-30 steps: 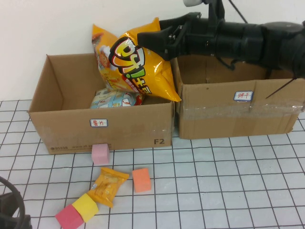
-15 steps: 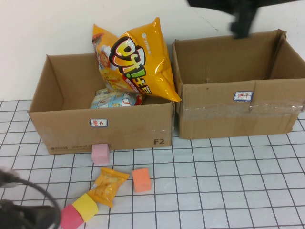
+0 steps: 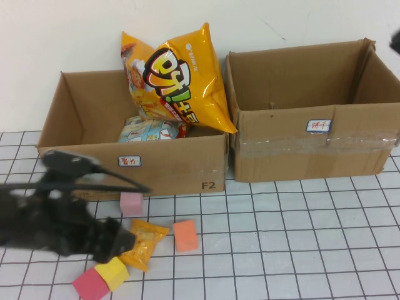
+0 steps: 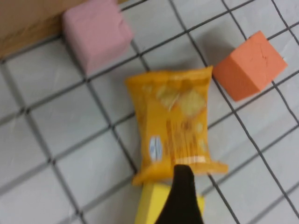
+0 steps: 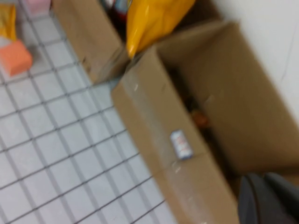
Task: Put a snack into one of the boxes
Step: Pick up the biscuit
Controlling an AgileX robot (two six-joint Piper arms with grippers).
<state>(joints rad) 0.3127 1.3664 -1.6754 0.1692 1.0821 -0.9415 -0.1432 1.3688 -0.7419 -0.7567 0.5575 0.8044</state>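
A small orange snack packet [image 3: 144,240] lies on the gridded table in front of the left box [image 3: 175,172]. It also shows in the left wrist view [image 4: 175,126]. My left gripper [image 3: 119,240] is just to its left, low over the table and open, and one black finger [image 4: 183,191] overlaps the packet's near end. A large yellow chips bag [image 3: 178,81] stands in the left box over a pale packet [image 3: 150,130]. The right box [image 3: 300,150] stands beside it. My right gripper [image 5: 271,200] hovers over the right box [image 5: 196,186], holding nothing.
Foam cubes surround the small packet: pink [image 3: 131,203], orange [image 3: 185,235], yellow [image 3: 112,272] and red [image 3: 89,285]. The left wrist view shows the pink [image 4: 96,35], orange [image 4: 250,65] and yellow [image 4: 154,210] cubes. The wall is close behind both boxes.
My right arm pulled away from the chips bag to the upper right. My left arm swept in from the lower left to the small packet.
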